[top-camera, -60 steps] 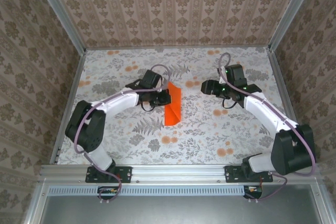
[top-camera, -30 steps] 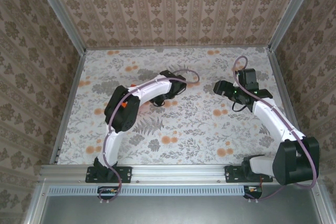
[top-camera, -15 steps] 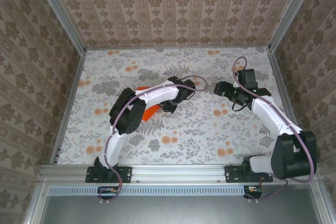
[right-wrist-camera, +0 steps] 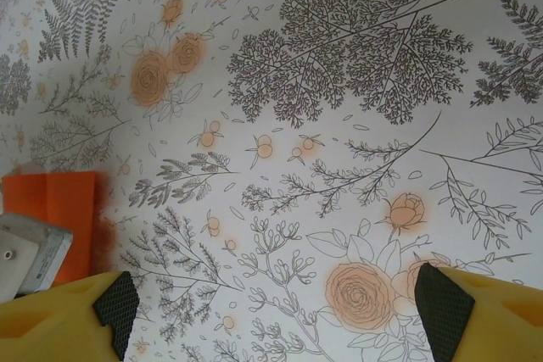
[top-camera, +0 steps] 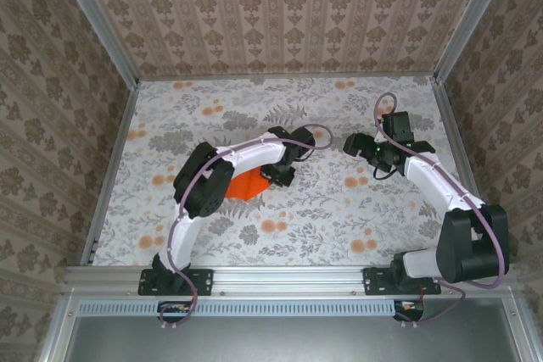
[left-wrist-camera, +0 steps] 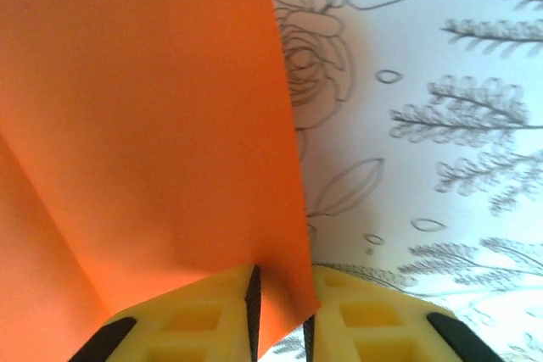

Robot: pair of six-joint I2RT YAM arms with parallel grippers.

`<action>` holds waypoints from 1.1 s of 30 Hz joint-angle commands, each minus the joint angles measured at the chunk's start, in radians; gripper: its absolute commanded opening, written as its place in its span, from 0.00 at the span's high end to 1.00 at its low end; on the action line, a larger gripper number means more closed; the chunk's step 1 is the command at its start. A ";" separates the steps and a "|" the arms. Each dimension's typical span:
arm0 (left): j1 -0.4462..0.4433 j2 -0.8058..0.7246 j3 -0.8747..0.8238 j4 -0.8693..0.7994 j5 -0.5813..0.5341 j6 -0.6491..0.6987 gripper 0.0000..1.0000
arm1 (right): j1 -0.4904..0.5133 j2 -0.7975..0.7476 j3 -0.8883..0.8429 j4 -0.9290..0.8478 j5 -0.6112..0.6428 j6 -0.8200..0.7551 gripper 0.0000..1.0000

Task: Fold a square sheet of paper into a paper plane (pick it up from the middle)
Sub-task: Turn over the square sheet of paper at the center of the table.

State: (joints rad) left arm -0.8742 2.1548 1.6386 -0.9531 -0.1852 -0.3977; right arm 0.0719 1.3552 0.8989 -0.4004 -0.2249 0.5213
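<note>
orange paper (top-camera: pixel 244 186) partly under left arm (top-camera: pixel 242 153), floral table (top-camera: pixel 322 209)

Soft, even light fills the top view, and shadows on the table (top-camera: pixel 339 218) are faint. In the left wrist view the paper (left-wrist-camera: pixel 144 125) sits close to the lens and slightly soft, dimming the table along its right edge. The right wrist view is sharp at centre, while the yellow fingers (right-wrist-camera: pixel 59 328) in the lower corners blur.
</note>
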 commanded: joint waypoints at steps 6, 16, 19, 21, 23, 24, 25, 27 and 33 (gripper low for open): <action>0.050 -0.132 -0.111 0.167 0.254 -0.011 0.54 | -0.006 0.028 -0.012 0.019 -0.072 0.032 0.11; 0.092 -0.155 -0.196 0.248 0.330 -0.034 0.53 | -0.003 0.074 -0.011 0.051 -0.133 0.059 0.13; 0.103 -0.155 -0.215 0.266 0.340 -0.047 0.57 | 0.007 0.086 -0.015 0.072 -0.159 0.074 0.15; 0.108 -0.156 -0.227 0.273 0.344 -0.054 0.62 | 0.023 0.096 -0.016 0.094 -0.179 0.089 0.18; 0.114 -0.158 -0.238 0.277 0.343 -0.060 0.67 | 0.046 0.110 -0.018 0.121 -0.194 0.114 0.22; 0.118 -0.158 -0.245 0.279 0.343 -0.064 0.70 | 0.060 0.123 -0.020 0.138 -0.205 0.128 0.26; 0.120 -0.158 -0.251 0.282 0.343 -0.067 0.71 | 0.073 0.137 -0.020 0.155 -0.214 0.144 0.30; 0.125 -0.161 -0.267 0.290 0.345 -0.075 0.75 | 0.110 0.175 -0.018 0.199 -0.236 0.182 0.40; 0.131 -0.168 -0.290 0.292 0.336 -0.087 0.87 | 0.246 0.312 0.037 0.290 -0.270 0.257 0.69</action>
State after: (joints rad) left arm -0.7452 2.0006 1.3743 -0.6472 0.1432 -0.4717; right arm 0.2649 1.6176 0.8978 -0.1719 -0.4500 0.7200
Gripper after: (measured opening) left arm 0.142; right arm 0.325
